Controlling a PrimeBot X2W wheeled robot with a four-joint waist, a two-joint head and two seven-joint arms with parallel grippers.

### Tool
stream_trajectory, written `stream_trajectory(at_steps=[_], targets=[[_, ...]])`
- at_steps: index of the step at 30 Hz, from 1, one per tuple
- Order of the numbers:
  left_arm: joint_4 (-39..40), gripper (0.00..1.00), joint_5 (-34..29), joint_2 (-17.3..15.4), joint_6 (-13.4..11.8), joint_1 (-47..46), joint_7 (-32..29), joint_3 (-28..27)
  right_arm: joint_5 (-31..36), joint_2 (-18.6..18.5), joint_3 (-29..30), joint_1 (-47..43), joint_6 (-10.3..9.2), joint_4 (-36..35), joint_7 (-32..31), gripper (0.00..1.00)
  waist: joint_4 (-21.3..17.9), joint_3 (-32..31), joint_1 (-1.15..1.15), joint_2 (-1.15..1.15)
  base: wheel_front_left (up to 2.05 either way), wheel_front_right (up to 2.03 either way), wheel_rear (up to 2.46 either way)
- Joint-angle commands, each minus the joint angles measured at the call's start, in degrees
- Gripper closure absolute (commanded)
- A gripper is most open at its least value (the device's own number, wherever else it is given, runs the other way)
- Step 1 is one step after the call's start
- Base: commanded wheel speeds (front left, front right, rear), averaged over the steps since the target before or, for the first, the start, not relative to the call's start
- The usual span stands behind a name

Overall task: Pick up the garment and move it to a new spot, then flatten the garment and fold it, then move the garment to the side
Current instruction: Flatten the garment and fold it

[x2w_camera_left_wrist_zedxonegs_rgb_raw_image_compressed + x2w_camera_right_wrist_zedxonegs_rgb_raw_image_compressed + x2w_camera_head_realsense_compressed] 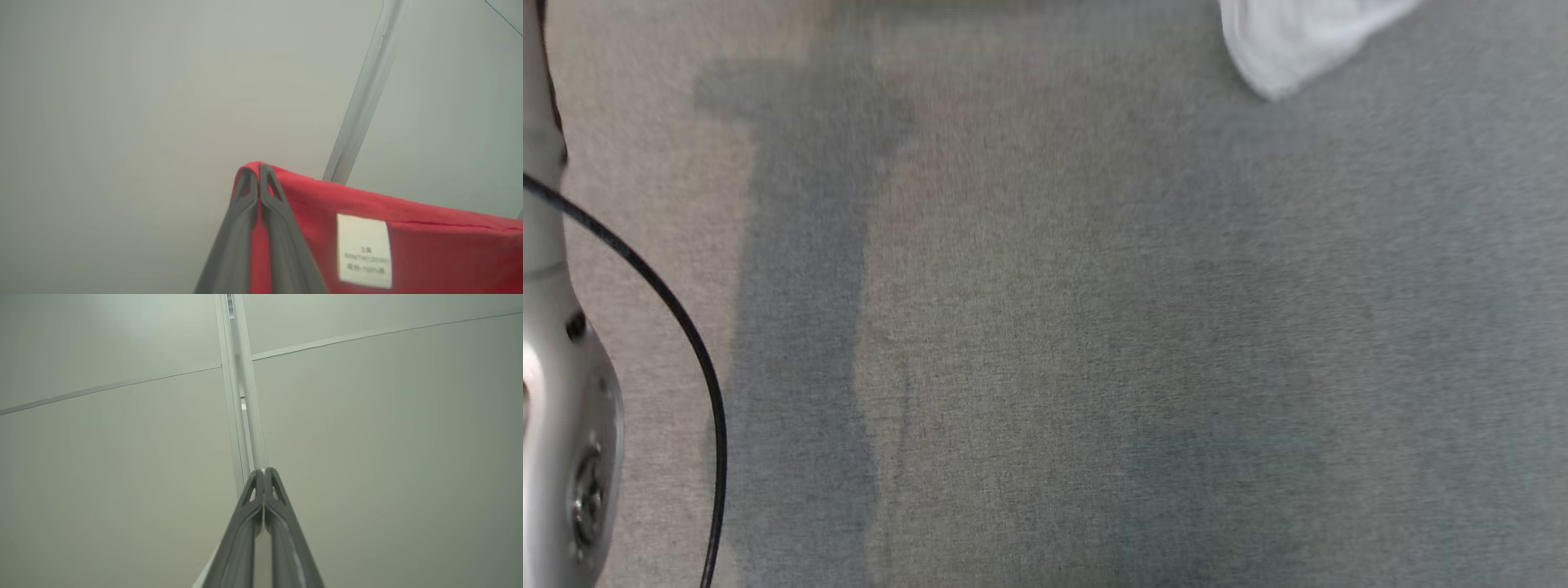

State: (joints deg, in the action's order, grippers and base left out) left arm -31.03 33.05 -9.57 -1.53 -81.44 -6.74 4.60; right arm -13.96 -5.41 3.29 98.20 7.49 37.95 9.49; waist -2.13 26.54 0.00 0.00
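Close at the left wrist, the left gripper [258,168] is pinched tight on the top edge of the red garment [441,253], with a fold of cloth poking out just past the fingertips. The garment runs off to one side of the fingers, its white label [363,250] facing the camera. I judge it is being held up by a hem, lifted for carrying to a new spot. The right gripper [264,470] is closed too, fingers pressed together; whether any cloth is caught between them I cannot tell. Both point at pale panels [388,437] with seams, which suggests raised arms, likely to let the cloth hang open. Lower down, the left forearm [556,392] and its black cable [678,327] stand at the edge of the grey surface [1045,343]. Farthest off, something white shows at the top edge of the head view, right of centre, well apart from the forearm.
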Motion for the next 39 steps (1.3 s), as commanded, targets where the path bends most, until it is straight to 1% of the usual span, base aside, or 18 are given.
stream_trajectory(at_steps=[1,3,5,7,9,11,12,14,19,22,26,28,35,39], targets=[[-2.9,1.0,-0.6,0.5,0.6,-3.4,2.9,-0.3,1.6,0.3,-0.2,2.9,0.01,3.0,2.8,1.0,0.7,4.4,0.0,0.0,0.0,0.0,0.0],[-6.1,1.0,-1.0,1.1,0.6,-7.7,6.3,-0.4,2.9,0.4,0.8,6.7,0.0,5.7,4.8,1.0,0.9,5.6,0.0,0.0,0.0,0.0,0.0],[-9.4,1.0,-1.1,2.1,1.0,-10.2,9.2,-0.4,2.8,0.9,2.3,8.5,0.0,7.7,5.6,1.0,1.2,6.7,0.0,0.0,0.0,0.0,0.0],[-12.7,1.0,-0.4,2.9,2.0,-12.4,11.2,-0.5,-0.2,1.8,5.0,9.6,0.01,8.1,5.7,1.0,1.5,8.0,0.0,0.0,0.0,0.0,0.0],[-15.4,1.0,0.4,3.6,2.8,-13.8,13.1,-0.7,-2.7,2.4,5.5,8.7,0.01,7.3,5.8,1.0,1.7,9.1,0.0,0.0,0.0,0.0,0.0],[-18.1,1.0,0.7,4.1,3.8,-14.2,14.4,-0.3,-4.4,2.6,4.2,6.2,0.01,7.2,5.8,1.0,1.7,10.0,0.0,0.0,0.0,0.0,0.0],[-18.1,1.0,0.7,4.1,3.8,-14.2,14.4,-0.3,-4.4,2.6,4.2,6.2,0.01,7.2,5.8,1.0,1.7,10.0,0.0,0.0,0.0,0.0,0.0],[-20.8,1.0,0.6,4.4,4.6,-13.8,15.7,0.3,-6.2,2.5,1.5,3.8,0.01,7.2,5.8,1.0,1.8,10.8,0.0,0.0,0.0,0.0,0.0],[-27.9,1.0,2.1,5.1,6.1,-11.2,17.6,-0.2,-10.5,2.3,-2.1,-3.2,0.01,8.3,5.8,1.0,1.5,11.6,0.0,0.0,0.0,0.0,0.0],[-31.0,1.0,1.5,5.3,7.2,-9.3,18.4,1.4,-11.8,2.3,-3.3,-7.0,0.01,9.0,5.8,1.0,1.3,11.6,0.0,0.0,0.0,0.0,0.0],[-34.1,1.0,0.6,5.5,8.2,-6.4,19.4,3.5,-13.9,2.3,-2.9,-12.0,0.01,10.2,5.8,1.0,1.4,10.9,0.0,0.0,0.0,0.0,0.0],[-35.5,1.0,0.3,5.5,8.4,-4.7,20.0,4.2,-13.8,2.4,-3.6,-14.9,0.01,10.4,5.8,1.0,1.2,10.0,0.0,0.0,0.0,0.0,0.0],[-39.1,1.0,-0.8,5.2,9.0,2.8,20.9,7.3,-18.4,2.3,-2.6,-25.3,0.01,11.8,5.8,1.0,0.6,5.1,0.0,0.0,0.0,0.0,0.0],[-40.6,1.0,-1.8,5.1,9.0,8.2,20.9,9.5,-20.4,2.0,-5.0,-31.7,0.01,12.7,5.8,1.0,0.7,1.4,0.0,0.0,0.0,0.0,0.0]])
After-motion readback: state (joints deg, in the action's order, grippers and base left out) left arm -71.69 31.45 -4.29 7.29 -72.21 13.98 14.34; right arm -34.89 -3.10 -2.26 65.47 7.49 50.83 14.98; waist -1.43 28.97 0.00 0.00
